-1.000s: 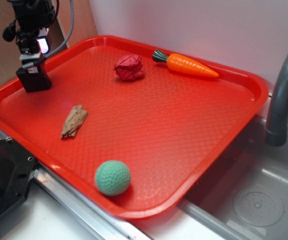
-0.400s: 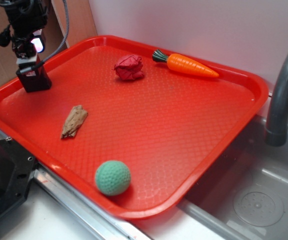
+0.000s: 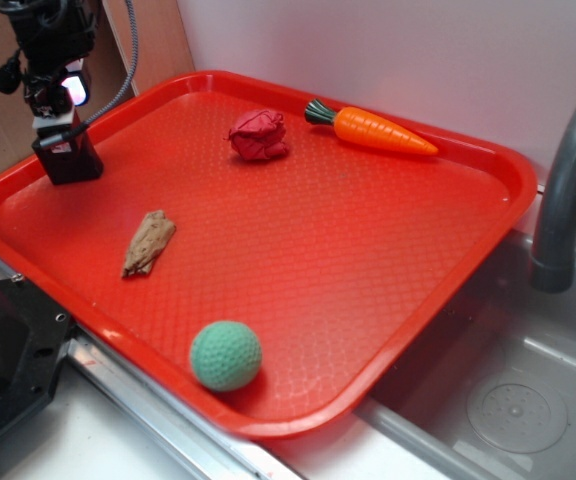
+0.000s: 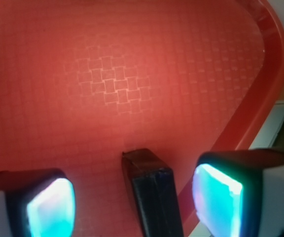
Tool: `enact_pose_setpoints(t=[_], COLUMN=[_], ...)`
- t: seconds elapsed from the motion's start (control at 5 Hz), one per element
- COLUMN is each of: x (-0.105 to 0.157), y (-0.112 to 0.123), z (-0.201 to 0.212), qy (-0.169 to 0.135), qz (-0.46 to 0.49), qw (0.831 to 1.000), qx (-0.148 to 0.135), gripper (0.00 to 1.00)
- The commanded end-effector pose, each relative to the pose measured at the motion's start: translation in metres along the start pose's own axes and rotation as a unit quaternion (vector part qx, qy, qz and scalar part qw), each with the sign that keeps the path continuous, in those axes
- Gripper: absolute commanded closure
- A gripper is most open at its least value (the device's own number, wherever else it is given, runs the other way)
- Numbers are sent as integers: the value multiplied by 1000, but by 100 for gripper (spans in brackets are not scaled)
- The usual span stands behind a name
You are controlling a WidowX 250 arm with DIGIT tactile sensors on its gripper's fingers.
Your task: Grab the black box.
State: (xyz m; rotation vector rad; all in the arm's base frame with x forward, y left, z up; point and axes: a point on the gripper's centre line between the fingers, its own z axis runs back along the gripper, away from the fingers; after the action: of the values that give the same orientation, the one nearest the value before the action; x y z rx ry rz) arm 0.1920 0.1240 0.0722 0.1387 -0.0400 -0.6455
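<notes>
Our claw (image 4: 134, 202) hung open above the black box (image 4: 153, 190), its glowing pads (image 4: 51, 207) on either side with clear gaps, so we judged the approach done and the closing and lifting still ahead. The box sat near the red tray's (image 4: 267, 94) corner; its near end ran out of the wrist view.

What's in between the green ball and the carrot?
Nothing: the exterior view shows only bare red tray between the green ball and the carrot. The crumpled red thing sits off to the left.
</notes>
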Motion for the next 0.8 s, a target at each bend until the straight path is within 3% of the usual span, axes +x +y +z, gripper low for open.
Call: enact_pose_setpoints(t=[0.0, 0.2, 0.6], x=[-17, -19, -11], y=[3, -2, 15], z=[-8, -10, -39], qy=[3, 0, 32], qz=[4, -1, -11], qw=[1000, 1000, 999], qx=[-10, -10, -23], gripper=[0, 0, 0])
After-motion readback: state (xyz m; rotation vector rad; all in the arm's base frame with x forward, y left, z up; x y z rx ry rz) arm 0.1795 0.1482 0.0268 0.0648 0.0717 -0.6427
